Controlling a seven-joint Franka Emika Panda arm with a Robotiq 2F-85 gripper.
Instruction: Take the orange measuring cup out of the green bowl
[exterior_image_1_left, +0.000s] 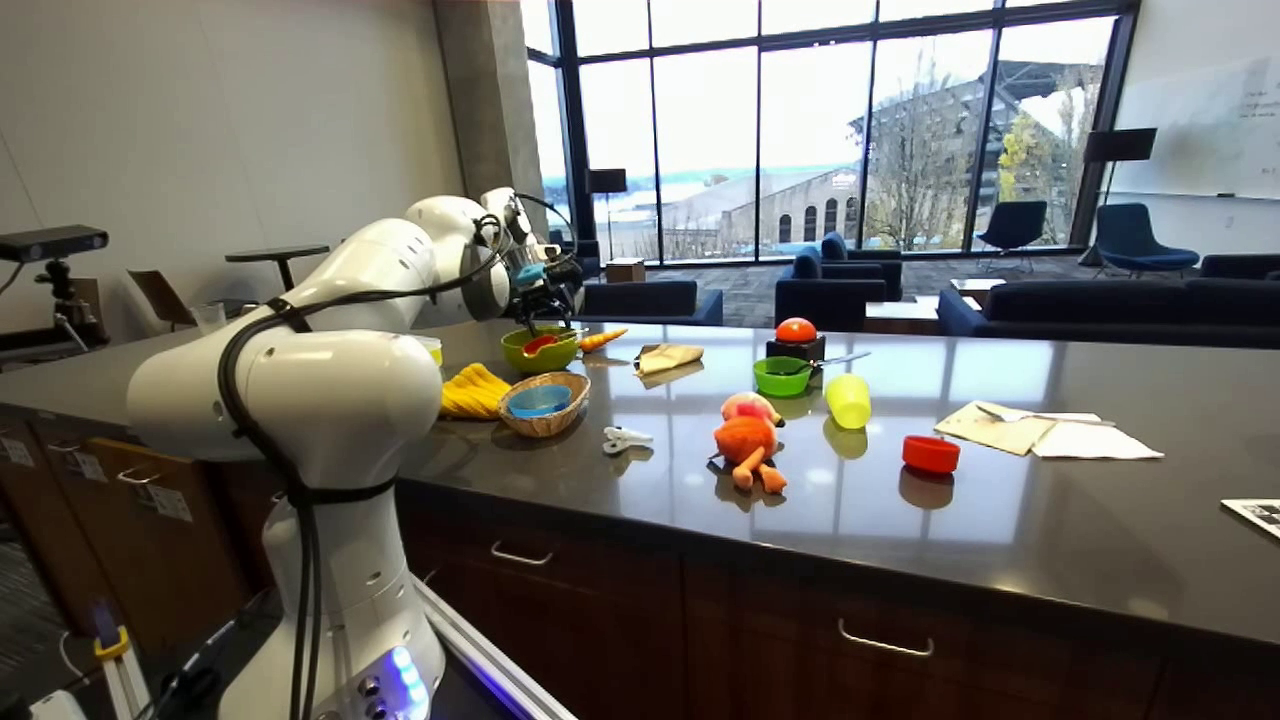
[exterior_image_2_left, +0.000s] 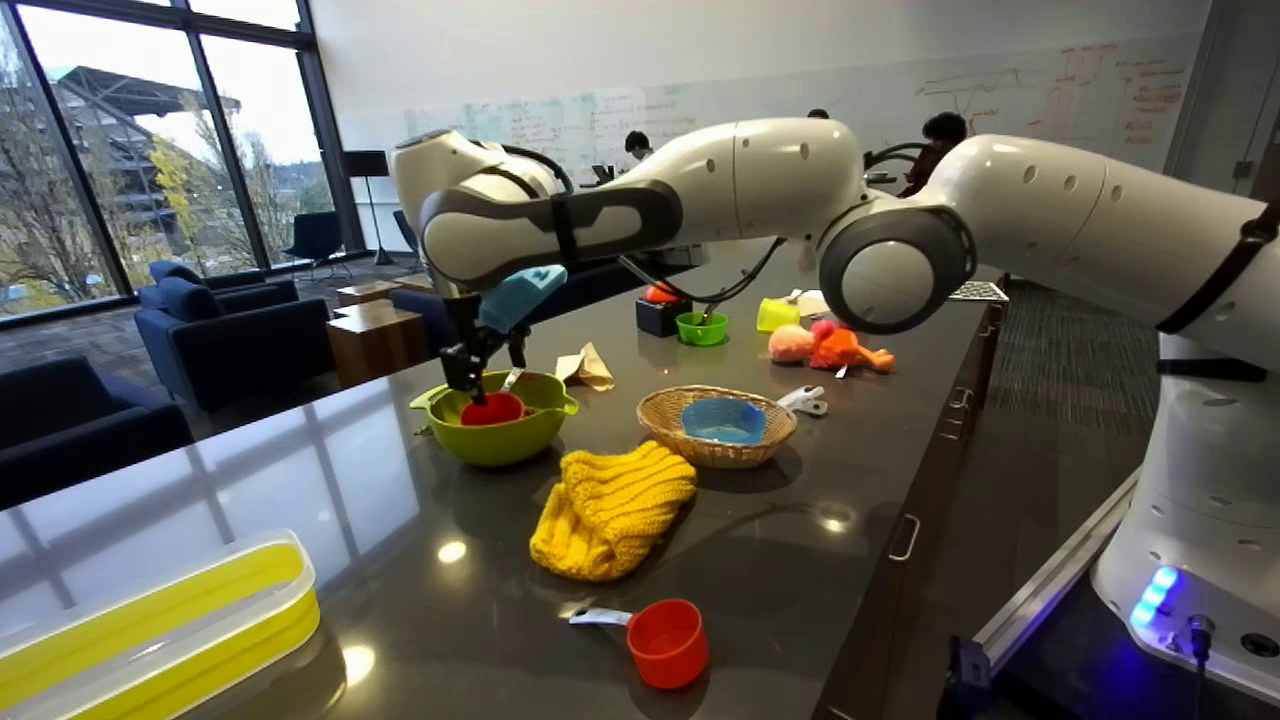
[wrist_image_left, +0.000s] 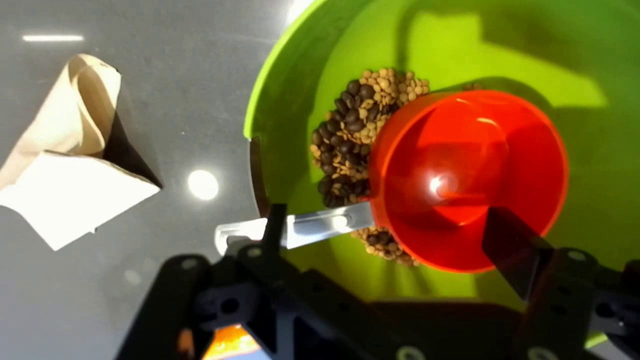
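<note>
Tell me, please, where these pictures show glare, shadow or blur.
Wrist view: a bright glare spot inside the cup, dark shadows in the bowl, the gripper dark and a little soft; both exterior views: the window partly burnt out to white and mirrored on the counter.

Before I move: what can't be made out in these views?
Green bowl, wrist view: right side cut off by the picture's edge.
Under its cup, wrist view: the cup itself hides what lies there.
Whether the gripper touches the cup, wrist view: it overlaps the rim; depth is unclear.
Yellow tub, in an exterior view: cut off at left and bottom.
Wall writing, in an exterior view: too small and faint to read.
</note>
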